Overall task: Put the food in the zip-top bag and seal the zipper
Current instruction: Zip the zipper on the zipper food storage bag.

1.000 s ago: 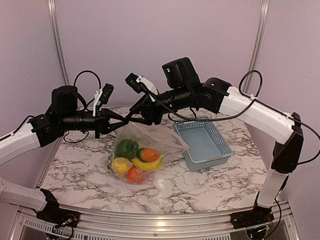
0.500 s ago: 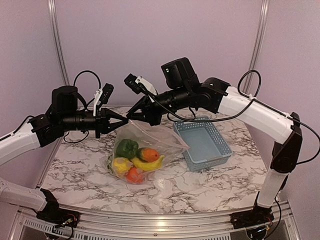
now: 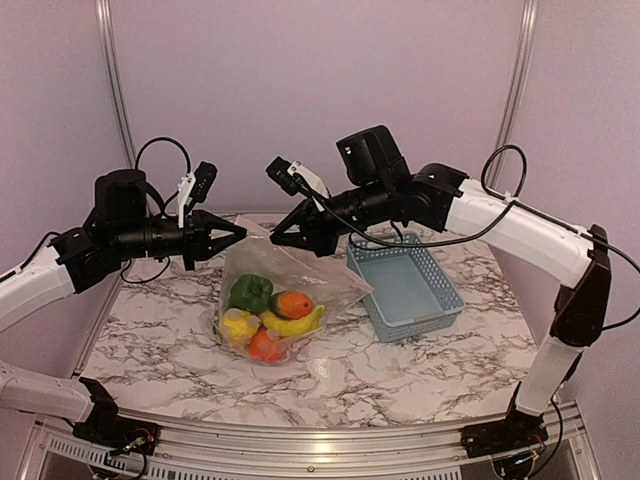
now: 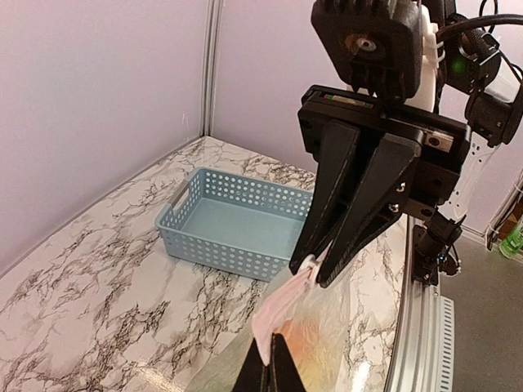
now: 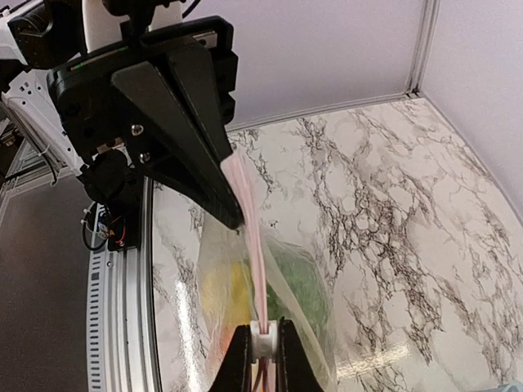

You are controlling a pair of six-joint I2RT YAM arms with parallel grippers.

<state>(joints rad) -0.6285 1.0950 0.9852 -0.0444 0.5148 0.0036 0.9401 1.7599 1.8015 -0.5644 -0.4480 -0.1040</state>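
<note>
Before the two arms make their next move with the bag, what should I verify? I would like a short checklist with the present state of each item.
1. All bright plastic toy fruits and vegetables inside the clear crinkly plastic zip-top bag: ok; none shows in the grey-blue slotted plastic basket.
2. Fingers of the left gripper shut on the pink press-seal zipper strip: ok.
3. Fingers of the right gripper shut on the same strip: ok.
4. Strip straight between the two grippers: ok in the right wrist view.
5. Strip pressed closed along its whole length: cannot tell.
</note>
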